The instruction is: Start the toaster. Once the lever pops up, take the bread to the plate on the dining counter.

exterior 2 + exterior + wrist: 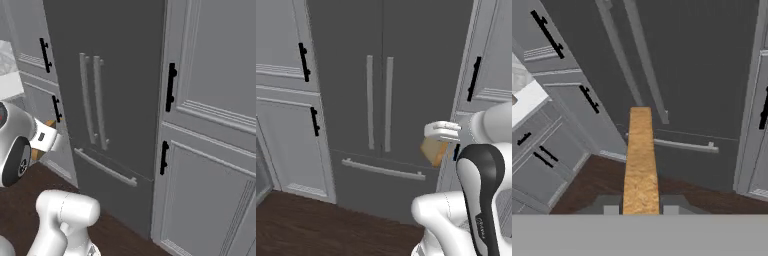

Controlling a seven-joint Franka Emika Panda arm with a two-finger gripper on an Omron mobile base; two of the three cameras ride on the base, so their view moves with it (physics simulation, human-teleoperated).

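— While I'm facing the dark fridge point(381, 90), what are you asking about first, the hold?

— Yes. What are the fingers doing?

— My gripper point(641, 209) is pinching the bread point(640, 155), one pad on each flat face. In the hand view the slice is running edge-on straight out ahead of me, its crust toward the camera.

— How is it going to handle?

— I'm judging it light and stiff enough to stand out unsupported, but crumbly: squeezing harder is likely crushing it, and a jolt could be snapping it. Gripping near the bottom edge, across the faces, seems right; the grainy surface should be resisting slip.

— Going left to right, what's around you?

— Off to my left, pale cabinet doors point(567, 100) with black handles; ahead, the fridge's long handles; to my right, more grey panelling point(757, 110).

— Anything you're missing?

— My fingertips are cut off at the bottom. In the left base view my own wrist is covering part of the slice point(434, 151).
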